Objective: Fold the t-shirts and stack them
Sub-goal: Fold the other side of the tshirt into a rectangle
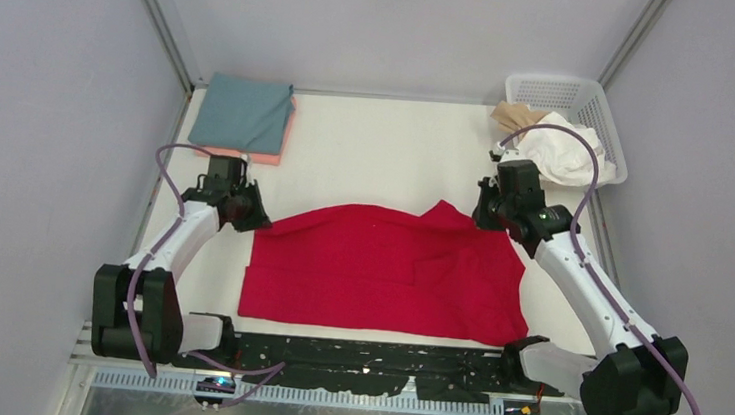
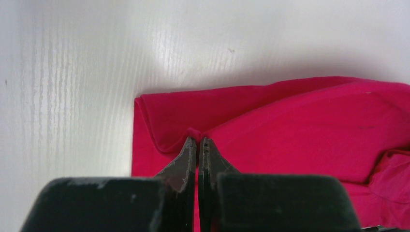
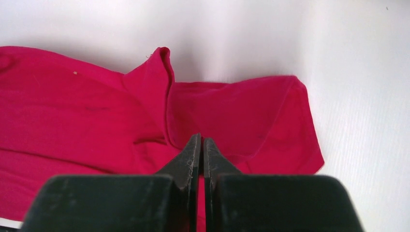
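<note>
Both grippers (image 2: 198, 139) clamped on red t-shirt (image 1: 388, 270)

It looked like a robotics lab cell: a white table (image 1: 378, 158) walled by plain grey panels (image 1: 38, 139) on metal framing (image 1: 159, 17), with a left arm (image 1: 180, 236) and right arm (image 1: 579, 271) mounted by a black strip (image 1: 360, 357) along its near edge.

A white worktop (image 1: 378, 158) fills the middle of the frame, closed in by pale lilac walls (image 1: 43, 89) with metal corner posts (image 1: 159, 19) at the upper left and upper right. A white lattice basket (image 1: 554, 89) sits at the upper right. A black strip (image 1: 360, 357) runs along the bottom, with a white ridged rail (image 1: 327, 395) just below it.
</note>
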### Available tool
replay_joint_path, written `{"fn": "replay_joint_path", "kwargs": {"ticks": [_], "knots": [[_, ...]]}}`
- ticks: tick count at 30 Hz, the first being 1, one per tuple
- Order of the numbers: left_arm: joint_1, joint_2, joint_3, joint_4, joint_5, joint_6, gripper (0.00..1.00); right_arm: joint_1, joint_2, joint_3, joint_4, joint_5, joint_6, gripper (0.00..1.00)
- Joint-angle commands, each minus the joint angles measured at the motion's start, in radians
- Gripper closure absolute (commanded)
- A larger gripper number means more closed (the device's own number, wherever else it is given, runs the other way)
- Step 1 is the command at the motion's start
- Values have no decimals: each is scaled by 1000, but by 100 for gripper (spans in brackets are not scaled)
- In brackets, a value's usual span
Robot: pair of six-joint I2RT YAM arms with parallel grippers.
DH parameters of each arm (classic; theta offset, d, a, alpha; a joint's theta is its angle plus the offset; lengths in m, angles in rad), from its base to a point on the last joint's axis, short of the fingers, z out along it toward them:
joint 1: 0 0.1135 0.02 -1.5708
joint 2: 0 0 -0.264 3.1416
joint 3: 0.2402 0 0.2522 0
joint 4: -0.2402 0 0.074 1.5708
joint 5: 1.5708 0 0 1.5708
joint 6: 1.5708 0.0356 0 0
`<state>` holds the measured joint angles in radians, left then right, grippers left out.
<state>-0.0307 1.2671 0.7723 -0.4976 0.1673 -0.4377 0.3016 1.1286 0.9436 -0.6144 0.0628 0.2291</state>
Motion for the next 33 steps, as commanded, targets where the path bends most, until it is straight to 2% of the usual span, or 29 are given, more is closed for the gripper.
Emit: {"fn": "replay_joint_path", "kwargs": {"ticks": [1,10,18,23,30,31,32,33], "knots": [[0,-80,-40,57,-34,-6,100,5,-87,-31,-114,73,-14,95],[0,-181,-126,87,-88,-43,100,5,-171,-75,-179,36,25,95],[0,-218,-167,102,-111,-59,100,5,-230,-55,-330,75,77,95],[-1,-221,-174,129,-78,-68,100,4,-250,-113,-295,-22,82,94],[-1,-184,-194,113,-119,-98,100,5,-281,-179,-329,-71,130,92],[-1,-185,-191,99,-133,-107,99,7,-277,-194,-340,-117,137,91],[-1,-189,-190,82,-153,-117,94,8,-273,-202,-372,-156,154,87],[-1,-197,-184,36,-192,-133,83,13,-262,-219,-395,-165,189,83]]}}
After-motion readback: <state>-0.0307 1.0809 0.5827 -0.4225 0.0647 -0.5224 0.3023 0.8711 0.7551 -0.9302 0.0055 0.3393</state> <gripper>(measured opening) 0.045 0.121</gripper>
